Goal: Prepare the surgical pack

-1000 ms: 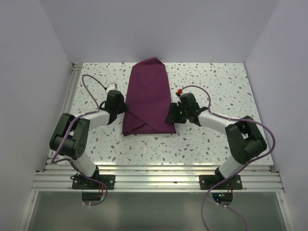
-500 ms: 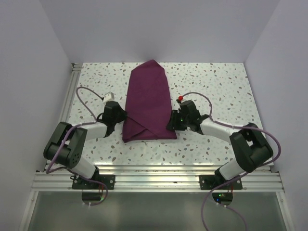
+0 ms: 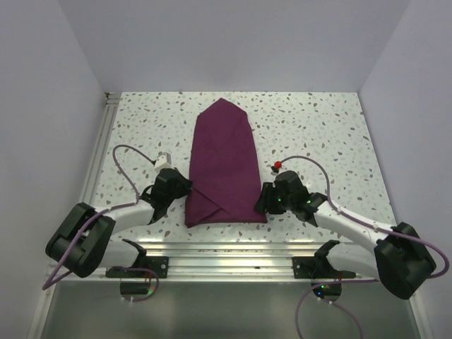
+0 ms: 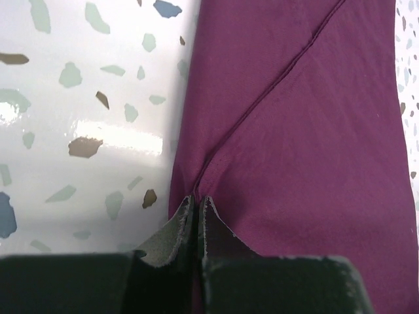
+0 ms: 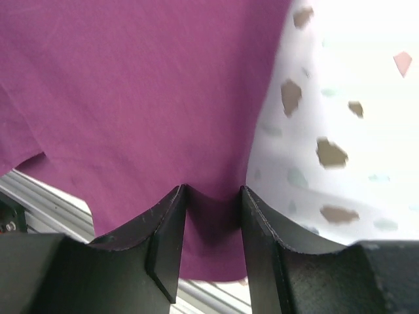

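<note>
The surgical pack (image 3: 224, 162) is a deep purple cloth folded into a long bundle with a pointed far end, lying mid-table. No steel tray shows. My left gripper (image 3: 185, 192) is shut on the bundle's near left edge. In the left wrist view its jaws (image 4: 197, 197) pinch a fold of the cloth (image 4: 308, 131). My right gripper (image 3: 263, 201) grips the near right corner. In the right wrist view its jaws (image 5: 213, 190) stand a little apart with a thick piece of cloth (image 5: 144, 85) clamped between them.
The speckled table (image 3: 318, 127) is walled on the left, the back and the right. An aluminium rail (image 3: 226, 247) runs along the near edge, just below the bundle's near end; it also shows in the right wrist view (image 5: 46, 196).
Both grippers have drawn back toward the near edge with the cloth in them. The bundle has slid nearer, its near end now close to the rail.
</note>
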`<state>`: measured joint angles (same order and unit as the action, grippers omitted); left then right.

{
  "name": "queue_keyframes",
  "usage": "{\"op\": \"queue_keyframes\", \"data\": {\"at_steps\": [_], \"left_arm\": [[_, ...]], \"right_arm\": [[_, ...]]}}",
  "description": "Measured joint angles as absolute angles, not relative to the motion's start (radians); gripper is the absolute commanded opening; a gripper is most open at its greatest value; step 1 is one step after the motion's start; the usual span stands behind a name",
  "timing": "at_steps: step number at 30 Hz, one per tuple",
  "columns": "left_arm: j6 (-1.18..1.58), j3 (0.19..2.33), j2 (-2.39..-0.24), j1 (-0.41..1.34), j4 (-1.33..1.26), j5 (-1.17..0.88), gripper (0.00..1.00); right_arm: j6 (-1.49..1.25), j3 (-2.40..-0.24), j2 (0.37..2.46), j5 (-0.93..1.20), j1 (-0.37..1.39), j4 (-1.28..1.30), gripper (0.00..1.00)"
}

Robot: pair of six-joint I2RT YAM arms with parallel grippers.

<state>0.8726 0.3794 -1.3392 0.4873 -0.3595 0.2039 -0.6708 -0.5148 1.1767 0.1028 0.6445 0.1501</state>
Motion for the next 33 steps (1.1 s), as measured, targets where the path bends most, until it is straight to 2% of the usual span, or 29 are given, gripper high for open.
{"op": "queue_keyframes", "data": {"at_steps": [2,4,5,6,9,11,14,20,24,30,32,33], "left_arm": [[0.882,0.36,-1.314,0.492,-0.355,0.204,0.02],[0.884,0.346,-1.293,0.493,-0.347,0.205,0.18],[0.888,0.342,-1.283,0.493,-0.336,0.207,0.23],[0.888,0.342,-1.274,0.493,-0.319,0.213,0.35],[0.874,0.343,-1.256,0.493,-0.25,0.238,0.56],[0.869,0.355,-1.248,0.49,-0.192,0.249,0.61],[0.841,0.4,-1.233,0.465,-0.101,0.253,0.65],[0.741,0.514,-1.205,0.318,0.036,0.216,0.66],[0.685,0.629,-1.27,0.281,0.042,0.173,0.64],[0.614,0.854,-1.514,0.276,0.007,0.094,0.61],[0.598,0.948,-1.608,0.274,0.008,0.081,0.61],[0.588,1.0,-1.656,0.272,0.012,0.076,0.61]], "right_arm": [[-0.683,-0.491,1.122,0.096,0.649,0.173,0.48],[-0.693,-0.477,1.074,0.093,0.65,0.205,0.55],[-0.694,-0.476,1.057,0.09,0.65,0.222,0.57],[-0.696,-0.476,1.045,0.088,0.65,0.236,0.58],[-0.689,-0.493,1.034,0.072,0.65,0.299,0.62],[-0.678,-0.521,1.034,0.062,0.65,0.342,0.63],[-0.646,-0.613,1.049,0.041,0.649,0.4,0.63],[-0.564,-0.839,1.164,0.06,0.577,0.405,0.58],[-0.523,-0.954,1.311,0.152,0.451,0.362,0.44],[-0.504,-1.136,1.587,0.267,0.355,0.298,0.32],[-0.505,-1.217,1.689,0.308,0.339,0.27,0.33],[-0.508,-1.264,1.738,0.332,0.331,0.265,0.43]]}}
